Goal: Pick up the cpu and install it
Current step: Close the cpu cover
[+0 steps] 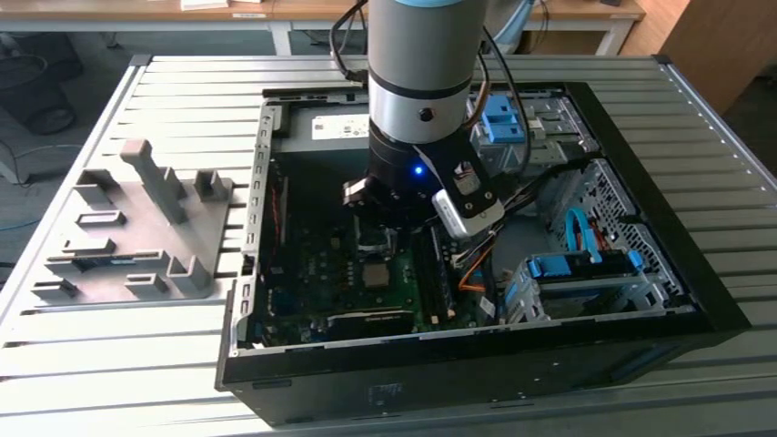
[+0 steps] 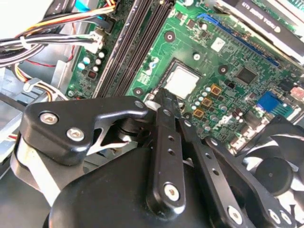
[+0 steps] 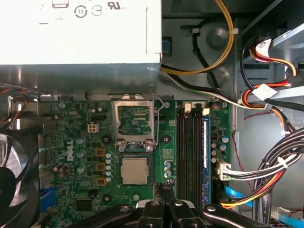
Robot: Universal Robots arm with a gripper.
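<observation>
nearest in the exterior view, the slatted metal tabletop (image 1: 109,382) carries an open pc case (image 1: 486,369), lying on its side with its inside facing up. beside the case, at the exterior view's left, a grey fixture block (image 1: 134,228) stands on the tabletop, apart from the case.

inside the case the green motherboard (image 1: 309,282) lies flat. the cpu (image 1: 375,276) sits in its socket near the board's middle, metal face up. the cpu is square, so it has no long axis to speak of. in the first wrist view its sides run in line with the memory slots (image 3: 190,152) beside it and with the board's edges, not skewed.

the tool (image 3: 164,186) hangs just off one corner of the cpu, on the side toward the memory slots, and clear of the chip's face. its fingers (image 2: 164,123) are clenched together at the tip with nothing between them. a black fan (image 2: 273,166) sits at the board's edge, on the side away from the slots.

just beyond the cpu, the socket's hinged metal frame (image 3: 134,121) is flipped open, with green board showing through its window. farther still, the big grey power supply (image 3: 80,42) with its white label lies against the case's far wall. bundled cables (image 3: 270,166) run through the case toward the exterior view's right, by the blue drive brackets (image 1: 583,266).
</observation>
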